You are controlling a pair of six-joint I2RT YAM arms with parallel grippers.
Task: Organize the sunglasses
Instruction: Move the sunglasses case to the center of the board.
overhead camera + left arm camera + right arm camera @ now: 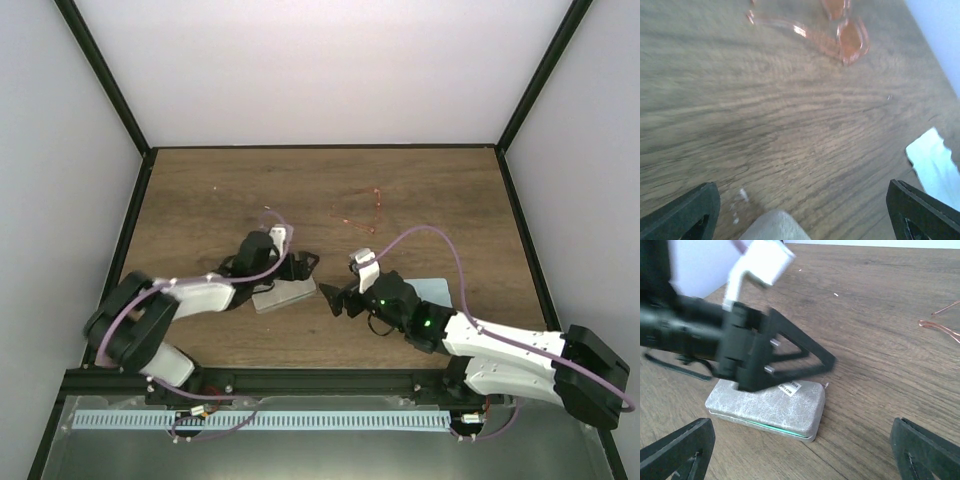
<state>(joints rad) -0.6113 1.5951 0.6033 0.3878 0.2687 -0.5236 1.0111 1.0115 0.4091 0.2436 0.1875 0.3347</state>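
A left gripper point(303, 270) hangs spread wide just above a closed grey case point(767, 407), gripping nothing. The right gripper point(335, 300) faces it, also spread and empty. Thin red sunglasses point(360, 212) lie well beyond the fingertips of the 2 grippers

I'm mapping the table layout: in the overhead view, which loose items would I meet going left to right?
grey case → sunglasses → pale blue cloth
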